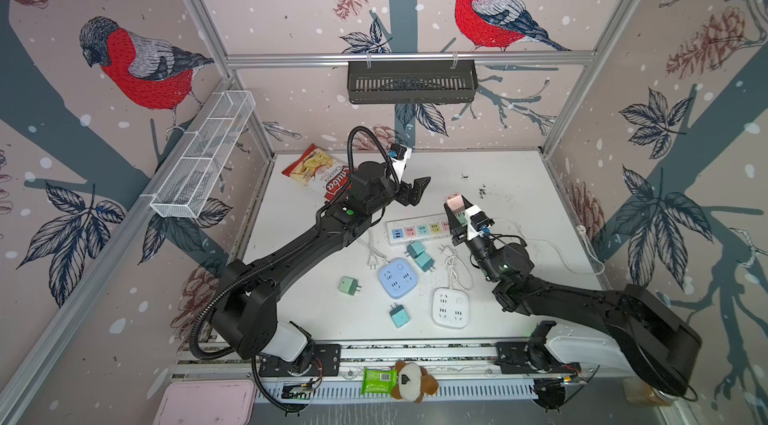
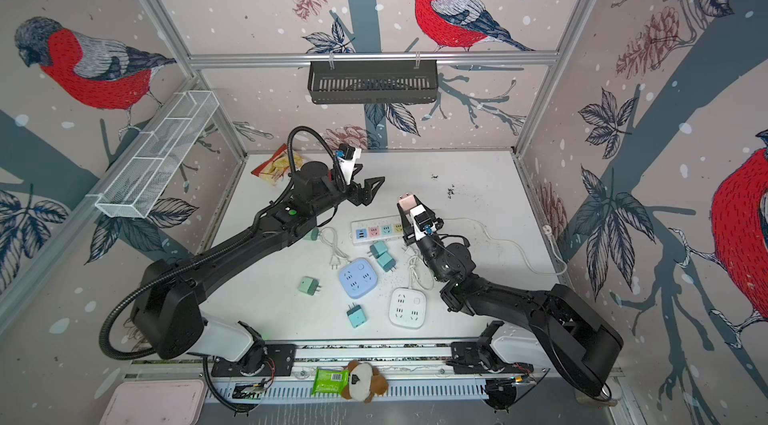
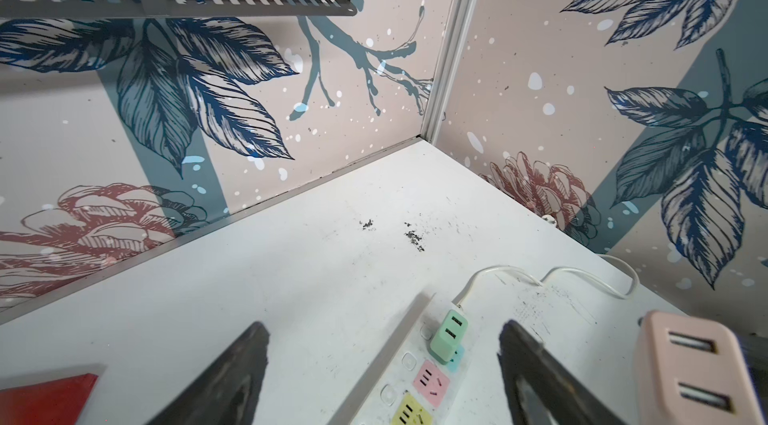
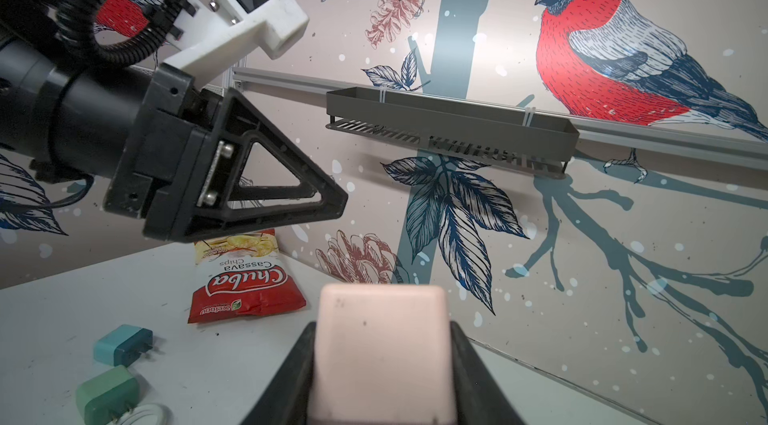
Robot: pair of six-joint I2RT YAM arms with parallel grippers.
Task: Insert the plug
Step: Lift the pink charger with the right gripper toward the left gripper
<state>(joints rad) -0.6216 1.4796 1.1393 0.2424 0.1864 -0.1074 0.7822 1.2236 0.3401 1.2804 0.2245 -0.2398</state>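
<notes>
White tabletop (image 1: 498, 177), bird-papered walls (image 1: 291, 7). By the power strip (image 1: 415, 231): six loose plugs (image 1: 349, 285) (image 1: 399, 315) (image 1: 415, 250) (image 1: 424, 263), two square sockets (image 1: 398, 277) (image 1: 451, 306). My right claw (image 4: 380, 325) grips a pink plug (image 1: 454, 202); my left claw (image 3: 382, 331) gapes.

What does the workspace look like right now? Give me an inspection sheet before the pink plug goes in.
Surface: white table, with dark specks near the back.
Job's things: pink plug held raised near the cable end of the power strip; a green plug already sits in the strip.
Clutter: chip bag at the back left; several loose plugs, a blue socket block and a white socket block in front of the strip.
Grippers: left gripper open, empty, in the air; right gripper shut on the pink plug.
Cables: strip cable runs to the right wall; two loose white cords lie near the blocks.
Surroundings: black shelf on the back wall, wire basket on the left wall.
</notes>
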